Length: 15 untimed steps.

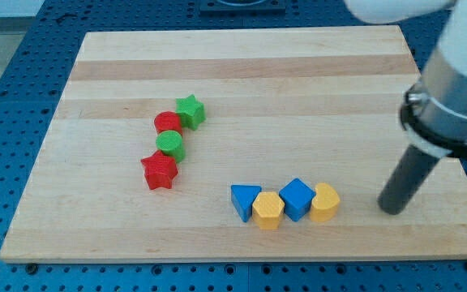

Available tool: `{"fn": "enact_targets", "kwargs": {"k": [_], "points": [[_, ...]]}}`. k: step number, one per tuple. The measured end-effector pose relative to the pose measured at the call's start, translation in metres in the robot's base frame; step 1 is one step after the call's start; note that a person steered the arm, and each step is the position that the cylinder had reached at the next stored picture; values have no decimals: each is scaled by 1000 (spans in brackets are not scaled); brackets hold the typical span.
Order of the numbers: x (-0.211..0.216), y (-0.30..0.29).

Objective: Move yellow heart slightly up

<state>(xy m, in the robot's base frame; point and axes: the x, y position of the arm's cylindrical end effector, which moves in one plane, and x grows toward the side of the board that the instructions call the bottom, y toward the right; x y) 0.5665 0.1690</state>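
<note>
The yellow heart (325,202) lies near the view's bottom right, at the right end of a row of blocks. It touches a blue cube-like block (297,197) on its left. My tip (392,208) rests on the board to the right of the yellow heart, with a gap between them, at about the same height in the view. The dark rod rises up and to the right from the tip.
The row continues to the left with a yellow hexagon (267,210) and a blue triangle (244,200). Further left stand a green star (190,110), a red cylinder (167,122), a green cylinder (170,144) and a red star (159,171). The wooden board (242,65) lies on a blue perforated table.
</note>
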Motion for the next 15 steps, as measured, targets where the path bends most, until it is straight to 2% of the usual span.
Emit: {"fn": "enact_targets", "kwargs": {"k": [2, 3, 5, 6, 8, 12, 13, 14, 15], "points": [[31, -66], [19, -86], [-47, -83], [-56, -83], [-13, -75], [-118, -2], [-115, -2], [-80, -9], [-83, -35]]}}
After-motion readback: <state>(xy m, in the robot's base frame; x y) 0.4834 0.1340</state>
